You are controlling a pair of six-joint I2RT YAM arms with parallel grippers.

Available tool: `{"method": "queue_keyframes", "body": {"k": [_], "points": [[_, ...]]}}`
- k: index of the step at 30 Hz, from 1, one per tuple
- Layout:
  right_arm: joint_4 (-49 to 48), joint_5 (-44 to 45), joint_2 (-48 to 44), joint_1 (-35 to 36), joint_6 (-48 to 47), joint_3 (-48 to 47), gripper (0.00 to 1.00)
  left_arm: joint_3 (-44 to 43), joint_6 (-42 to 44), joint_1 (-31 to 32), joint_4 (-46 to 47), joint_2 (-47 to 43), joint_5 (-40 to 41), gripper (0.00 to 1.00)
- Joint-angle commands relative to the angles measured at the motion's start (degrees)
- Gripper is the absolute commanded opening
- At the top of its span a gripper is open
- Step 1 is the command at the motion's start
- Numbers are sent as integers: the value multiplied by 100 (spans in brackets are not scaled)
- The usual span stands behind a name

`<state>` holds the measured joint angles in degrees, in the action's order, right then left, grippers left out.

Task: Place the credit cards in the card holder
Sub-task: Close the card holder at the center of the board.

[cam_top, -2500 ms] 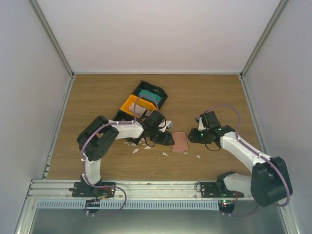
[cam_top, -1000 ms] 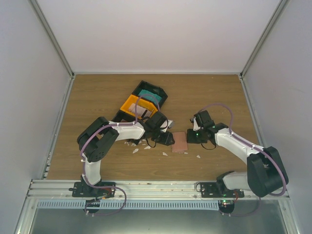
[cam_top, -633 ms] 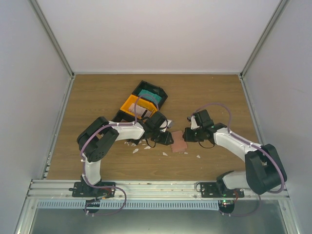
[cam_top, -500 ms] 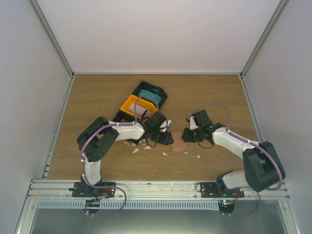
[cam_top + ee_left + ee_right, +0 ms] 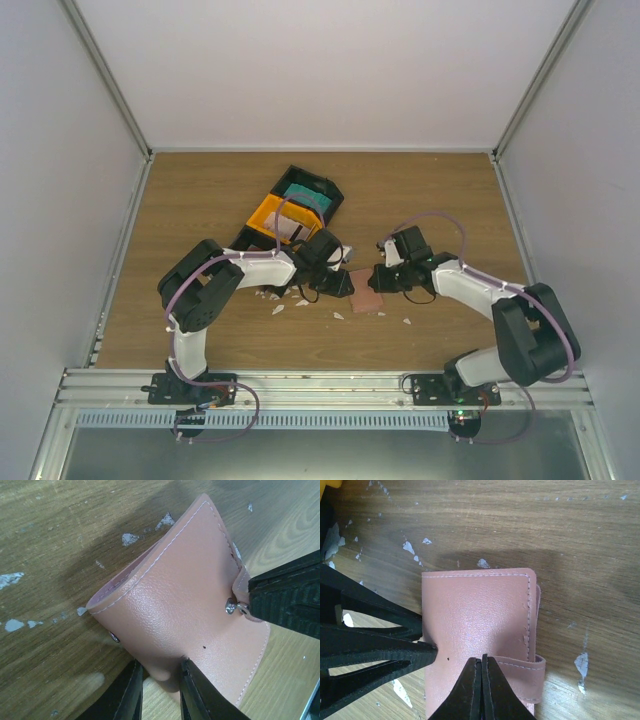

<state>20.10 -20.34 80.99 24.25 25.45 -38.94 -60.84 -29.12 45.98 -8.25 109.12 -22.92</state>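
Right gripper (image 5: 481, 659) moved in, clenched, tip on the card holder (image 5: 470, 615); left gripper (image 5: 161, 666) pinches its edge, mid tabletop (image 5: 200, 200).

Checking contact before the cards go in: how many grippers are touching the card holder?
2. The left gripper pinches one edge of the card holder; the right gripper, shut, presses near its strap.

Card holder (image 5: 185, 615): I see salmon leather-like skin, fine pebbled grain, soft sheen, stitched edges.
Snap (image 5: 230, 608): small shiny metal.
Table (image 5: 580, 535): I read it as wood-grain, smooth, mostly matt.
Scraps (image 5: 409, 546): white, papery, dull.
Right gripper (image 5: 481, 661) fingers (image 5: 290, 595): black plastic, matt, finely ribbed.
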Motion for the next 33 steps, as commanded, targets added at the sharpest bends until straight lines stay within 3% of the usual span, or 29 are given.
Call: {"method": "queue_keyframes", "body": {"k": [1, 33], "points": [[-222, -273, 133, 62, -155, 42, 1, 125, 10, 8, 15, 179, 133, 23], [-282, 53, 529, 231, -171, 0, 0, 108, 21, 8, 1, 231, 131, 19]]}}
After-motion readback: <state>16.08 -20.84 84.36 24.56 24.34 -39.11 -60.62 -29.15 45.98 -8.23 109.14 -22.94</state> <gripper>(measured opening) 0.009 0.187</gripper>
